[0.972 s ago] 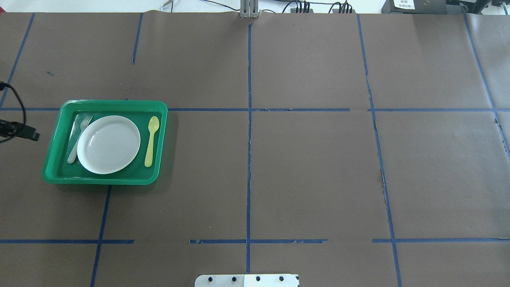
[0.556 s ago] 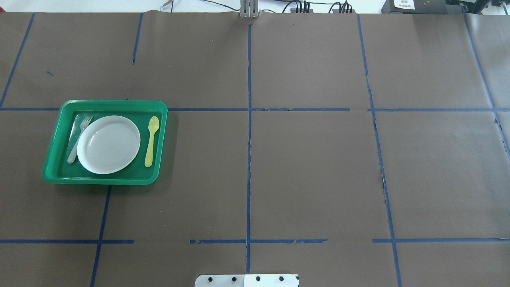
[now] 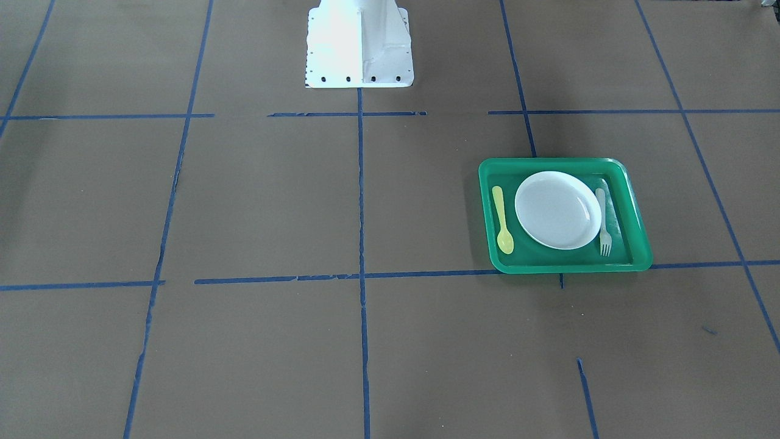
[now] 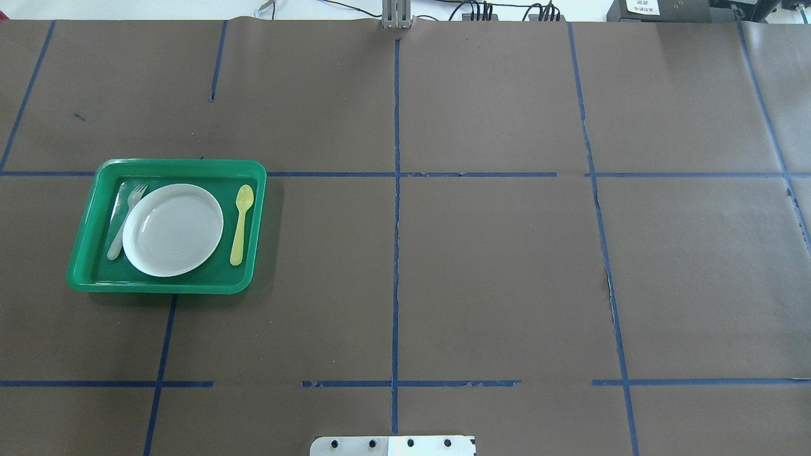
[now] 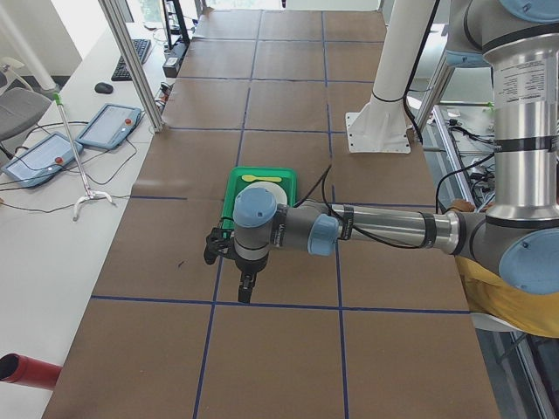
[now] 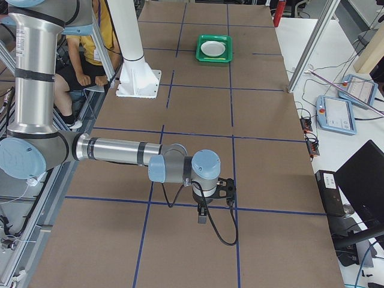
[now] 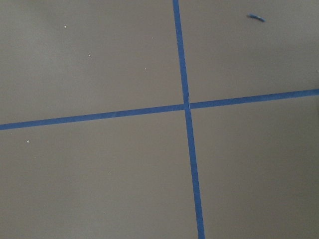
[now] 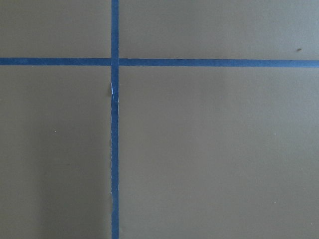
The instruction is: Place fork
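1. Tabletop [image 4: 494, 266]: flat, covered w/ brown paper. Blue tape [image 4: 396, 253] lines split it into a grid of big squares.
2. Left end effector [image 5: 247, 290] hangs over bare paper, above a tape line, near a crossing.
3. Green tray [image 4: 190, 166] sits directly on the paper, just beyond the left end effector toward the tabletop's middle. Its far edge covers a stretch of tape line.
4. Right end effector [image 6: 202, 214] is over a tape line at the opp. end, w/ the tray well apart from it.
5. White base plate [image 3: 359, 73] is on the tabletop at the robot's edge, roughly between the two end effectors lengthwise.
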